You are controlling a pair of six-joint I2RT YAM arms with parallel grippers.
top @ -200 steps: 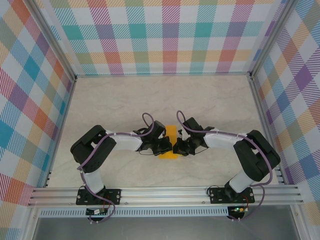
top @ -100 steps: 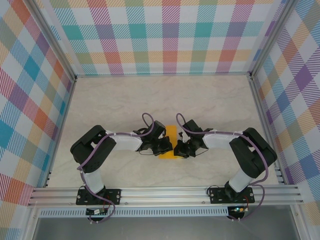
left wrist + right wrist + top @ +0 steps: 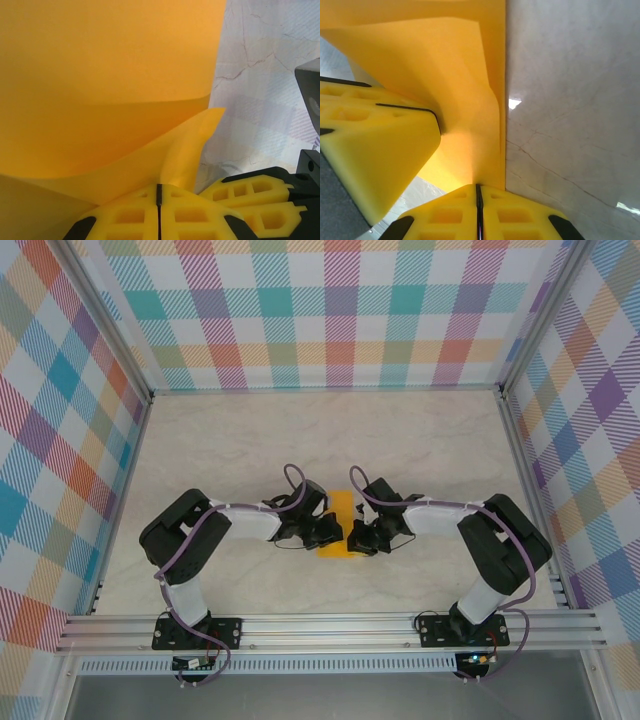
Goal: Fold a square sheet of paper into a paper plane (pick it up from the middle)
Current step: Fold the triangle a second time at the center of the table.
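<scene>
The orange-yellow sheet of paper [image 3: 342, 512] shows from above as a narrow folded strip in the middle of the table, squeezed between both grippers. My left gripper [image 3: 333, 533] is shut on its left side. In the left wrist view the closed yellow fingertips [image 3: 158, 188] pinch a curled flap of the paper [image 3: 110, 75]. My right gripper [image 3: 353, 537] is shut on the right side. In the right wrist view the fingertips [image 3: 478, 186] clamp the paper's straight edge [image 3: 465, 85]. The two grippers sit almost touching.
The marble tabletop [image 3: 300, 440] stretches behind the arms, enclosed by checked walls [image 3: 330, 310]. An aluminium rail [image 3: 320, 625] runs along the near edge. The left gripper's yellow finger [image 3: 375, 150] crowds the right wrist view; the right gripper's fingers [image 3: 260, 197] appear in the left wrist view.
The right arm has drawn slightly inward, bringing its gripper a little lower. The paper stays pinched by both.
</scene>
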